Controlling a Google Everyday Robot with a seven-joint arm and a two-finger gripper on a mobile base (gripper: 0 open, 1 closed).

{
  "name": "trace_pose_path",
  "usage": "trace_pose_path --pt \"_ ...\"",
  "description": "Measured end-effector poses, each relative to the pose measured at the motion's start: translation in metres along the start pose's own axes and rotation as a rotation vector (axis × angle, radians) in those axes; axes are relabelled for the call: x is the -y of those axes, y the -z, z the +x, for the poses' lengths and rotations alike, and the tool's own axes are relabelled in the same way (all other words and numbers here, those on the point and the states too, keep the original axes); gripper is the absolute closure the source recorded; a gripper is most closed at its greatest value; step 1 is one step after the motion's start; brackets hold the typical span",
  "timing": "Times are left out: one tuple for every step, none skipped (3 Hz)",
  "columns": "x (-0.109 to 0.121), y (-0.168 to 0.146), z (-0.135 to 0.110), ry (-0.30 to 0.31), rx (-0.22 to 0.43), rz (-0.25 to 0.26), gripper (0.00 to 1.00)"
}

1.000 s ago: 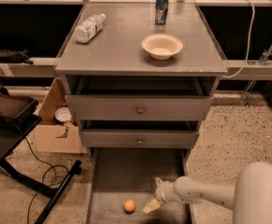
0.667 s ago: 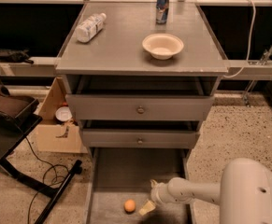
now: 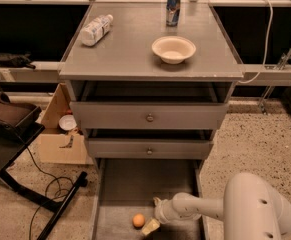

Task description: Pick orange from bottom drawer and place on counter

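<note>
The orange (image 3: 138,220) is a small round fruit lying on the floor of the open bottom drawer (image 3: 120,184), near its front. My gripper (image 3: 153,215) is down inside that drawer, just right of the orange, with a pale fingertip (image 3: 150,227) close beside the fruit. The white arm (image 3: 210,208) reaches in from the lower right. The counter (image 3: 130,49) is the grey cabinet top above.
On the counter stand a cream bowl (image 3: 173,49), a blue can (image 3: 173,7) and a lying plastic bottle (image 3: 96,29). Two upper drawers with round knobs (image 3: 149,117) are partly open. A cardboard box (image 3: 60,134), cables and a black stand (image 3: 10,134) lie to the left.
The arm and gripper have shifted left across the drawer, closer to the orange. The orange has not moved.
</note>
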State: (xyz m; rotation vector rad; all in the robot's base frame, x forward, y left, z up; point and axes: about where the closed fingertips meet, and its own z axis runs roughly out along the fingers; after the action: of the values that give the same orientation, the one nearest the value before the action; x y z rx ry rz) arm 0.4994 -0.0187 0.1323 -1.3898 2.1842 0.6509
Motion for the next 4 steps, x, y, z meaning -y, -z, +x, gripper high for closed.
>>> trace_pose_path --pt "-0.022 -0.014 -0.002 -0.016 0.03 -0.04 0.0" --pt "-0.034 -0.023 -0.003 -0.024 0.046 -0.065 0.0" --pt "-0.039 -0.036 -0.011 -0.01 0.063 -0.094 0.0" --pt "-0.04 -0.046 -0.017 0.004 0.068 -0.117 0.17"
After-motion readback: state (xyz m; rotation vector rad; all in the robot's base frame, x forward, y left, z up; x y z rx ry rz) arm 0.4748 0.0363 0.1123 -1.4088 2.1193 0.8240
